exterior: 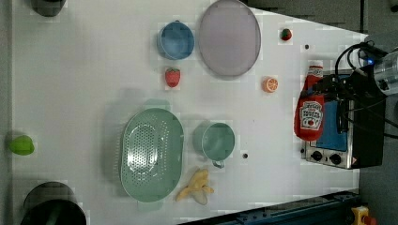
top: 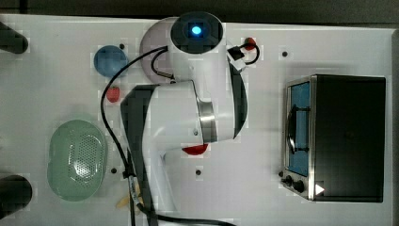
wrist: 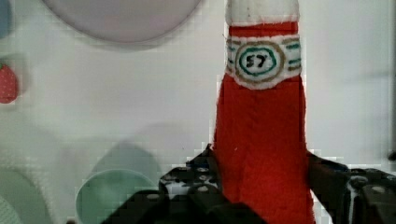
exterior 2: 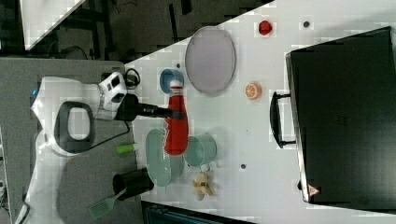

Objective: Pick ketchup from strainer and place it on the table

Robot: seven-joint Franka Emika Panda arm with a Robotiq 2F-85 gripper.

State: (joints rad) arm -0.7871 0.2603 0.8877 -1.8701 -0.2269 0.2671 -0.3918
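Next, the ketchup (wrist: 261, 140), clamped between the fingers of the gripper (wrist: 261, 196), should be lowered onto bare table (exterior: 70, 84) well apart from the strainer (exterior: 151, 152) before release.

Ketchup (wrist: 261, 154) neck band: a white collar with a round green-and-gold ringed badge, "57" readable inside it, wrist view. Ketchup (exterior: 309, 112) body label in the left view: white shield with dark print, letters too small to read; looks like a brand mark, cannot tell which. Toaster oven (top: 346, 136) at the top view's right: small white triangular sign on the front panel's lower corner by the knobs, symbol unreadable. Same oven in the right view (exterior 2: 343, 112): red-edged warning triangle at its lower corner, no readable text.
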